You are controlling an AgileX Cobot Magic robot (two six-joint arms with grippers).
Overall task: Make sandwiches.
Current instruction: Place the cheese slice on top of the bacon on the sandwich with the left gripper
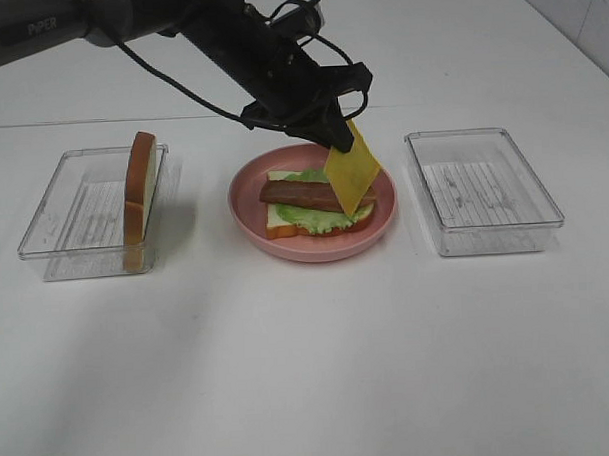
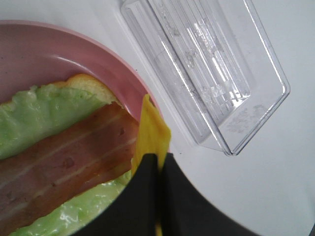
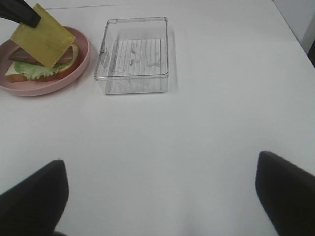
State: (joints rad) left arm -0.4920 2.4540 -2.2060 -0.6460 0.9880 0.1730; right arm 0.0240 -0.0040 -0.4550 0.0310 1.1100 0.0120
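Observation:
On the pink plate (image 1: 246,215) lies a bread slice (image 1: 280,225) topped with green lettuce (image 1: 319,218) and a reddish-brown bacon strip (image 1: 301,195). My left gripper (image 1: 338,139) is shut on one corner of a yellow cheese slice (image 1: 352,168), which hangs tilted over the plate's right side, just above the bacon. The left wrist view shows the cheese slice (image 2: 151,135) edge-on between the black fingers (image 2: 140,196), above the bacon strip (image 2: 69,162) and lettuce (image 2: 44,110). A second bread slice (image 1: 139,189) stands on edge in the left clear tray (image 1: 64,211). My right gripper (image 3: 160,194) is open over bare table.
An empty clear tray (image 1: 483,190) stands right of the plate, also visible as the clear tray (image 3: 133,54) in the right wrist view and the clear tray (image 2: 211,64) in the left wrist view. White table surrounds everything.

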